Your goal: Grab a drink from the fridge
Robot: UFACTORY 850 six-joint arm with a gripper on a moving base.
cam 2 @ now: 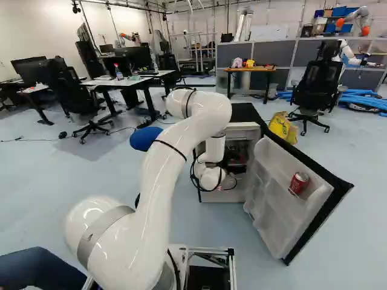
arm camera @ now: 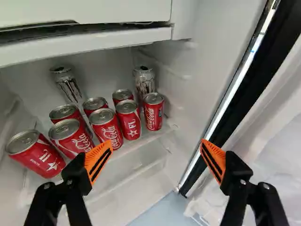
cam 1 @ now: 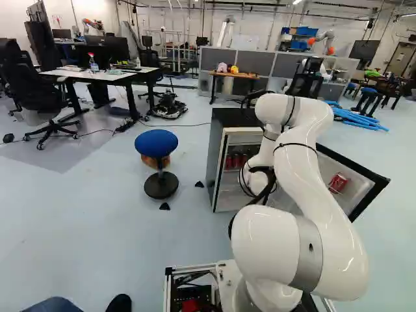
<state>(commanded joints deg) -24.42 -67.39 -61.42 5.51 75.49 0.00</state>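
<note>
Our gripper [arm camera: 156, 142] with its two fingers spread wide, red cans [arm camera: 106, 126] ahead of us on a shelf inside the fridge [cam 1: 217, 156], two silver cans [arm camera: 144, 81] behind them — another red can [cam 2: 299, 183] in the open door [cam 2: 279, 208].

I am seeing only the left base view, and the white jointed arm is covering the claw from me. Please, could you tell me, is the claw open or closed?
Observer: In the wrist view, the black two-fingered claw with orange pads is open.

Operator: Thank you. And which drinks are standing the farthest inside?

Observer: Two silver cans with dark markings, one towards each side, behind the red metal soda cans.

Operator: I understand. Is there something on the floor beyond the opened door that I cannot see?

Observer: Yes, the right base view shows a yellow printed bag beyond the black-edged fridge door with white inner shelves.
</note>
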